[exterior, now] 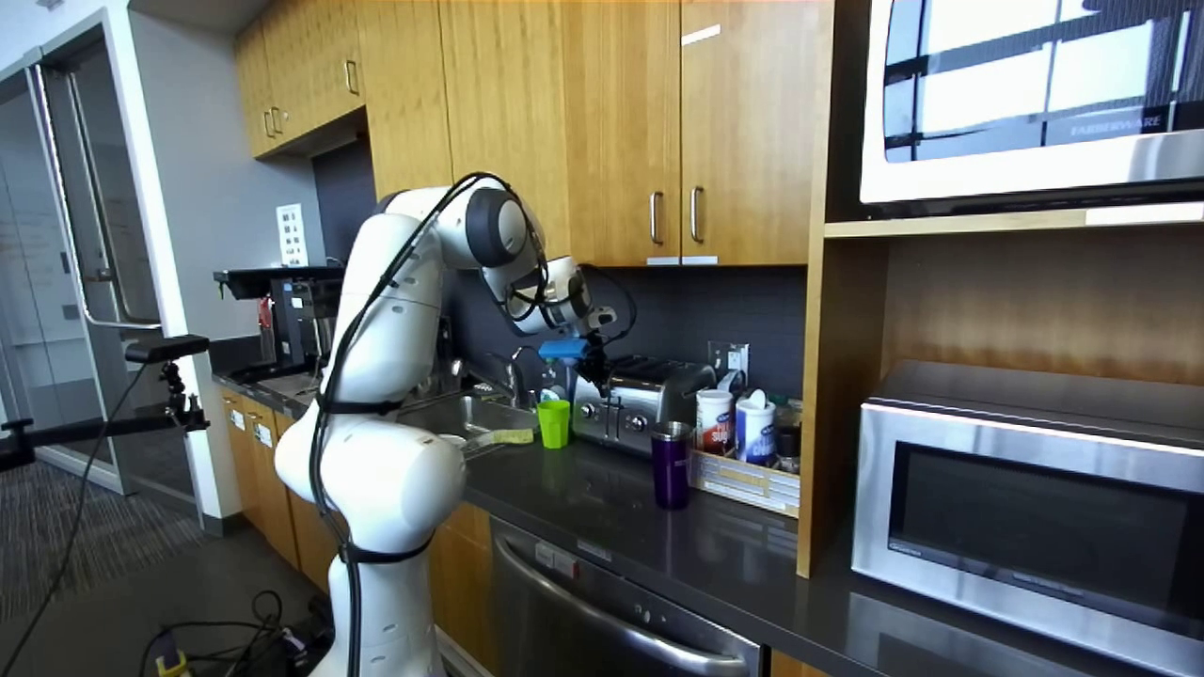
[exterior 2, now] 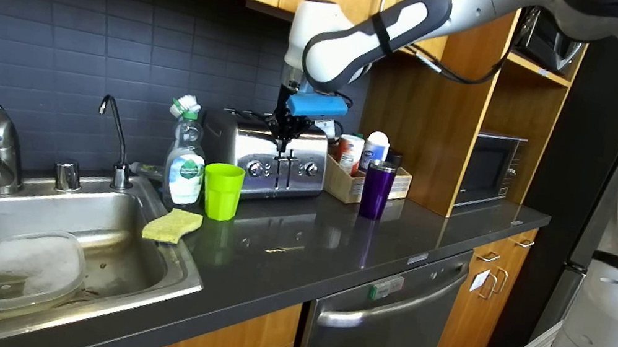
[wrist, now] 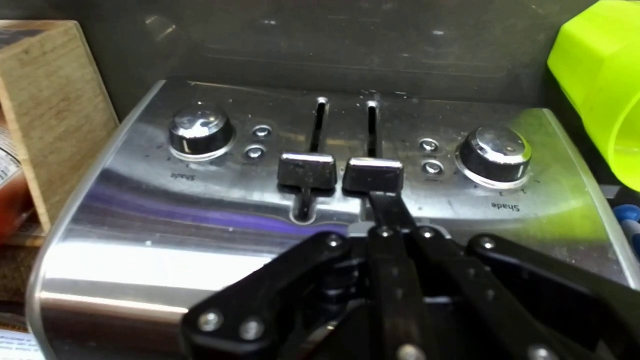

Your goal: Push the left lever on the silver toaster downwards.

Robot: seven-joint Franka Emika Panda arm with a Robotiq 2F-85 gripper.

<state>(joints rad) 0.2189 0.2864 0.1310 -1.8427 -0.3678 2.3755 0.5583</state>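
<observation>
The silver toaster (wrist: 150, 220) stands on the counter and shows in both exterior views (exterior: 649, 400) (exterior 2: 308, 147). The wrist view is upside down to the toaster's front, so the left lever (wrist: 373, 175) appears on the right there. The right lever (wrist: 306, 171) is beside it. Both black levers sit near the upper ends of their slots. My gripper (wrist: 387, 205) is shut, with its fingertips together at the upper edge of the left lever. They look in contact or very near; I cannot tell which. In both exterior views the gripper (exterior: 594, 374) (exterior 2: 284, 139) points down at the toaster's front.
A green cup (exterior 2: 222, 190) and a soap bottle (exterior 2: 185, 162) stand on the sink side of the toaster. A purple tumbler (exterior 2: 376, 190) and a wooden box (exterior 2: 345, 184) holding canisters stand on the opposite side. Wall cabinets (exterior: 621, 132) hang above the counter.
</observation>
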